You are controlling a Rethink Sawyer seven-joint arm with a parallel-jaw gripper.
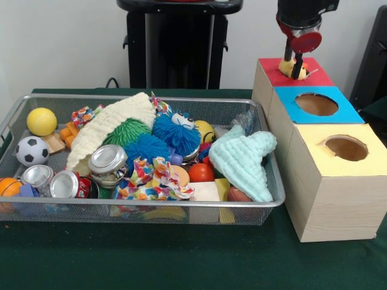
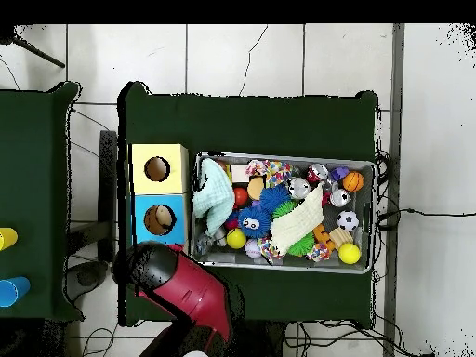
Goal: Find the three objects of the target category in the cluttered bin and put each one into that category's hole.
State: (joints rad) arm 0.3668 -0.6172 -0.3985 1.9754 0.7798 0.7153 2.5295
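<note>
My gripper [image 1: 294, 71] hangs over the red-topped box [image 1: 320, 76] at the far right, its black fingers [image 1: 299, 67] shut on a small yellow toy [image 1: 288, 65] with an orange bit, right at the box's hole. In the overhead view my arm [image 2: 181, 284] covers that box and hides the gripper. The wire bin [image 1: 145, 209] holds a jumble: yellow ball [image 1: 41, 121], soccer ball [image 1: 31, 150], metal cans [image 1: 107, 159], blue fuzzy toy [image 1: 175, 133], green spiky ball [image 1: 127, 130], red ball [image 1: 201, 173].
A blue-topped box [image 1: 317, 104] and a yellow-topped box [image 1: 346, 148], each with a round hole, stand in a row in front of the red one. A mint cloth [image 1: 245, 160] droops over the bin's right end. A cream knitted hat [image 1: 109, 124] lies across the middle.
</note>
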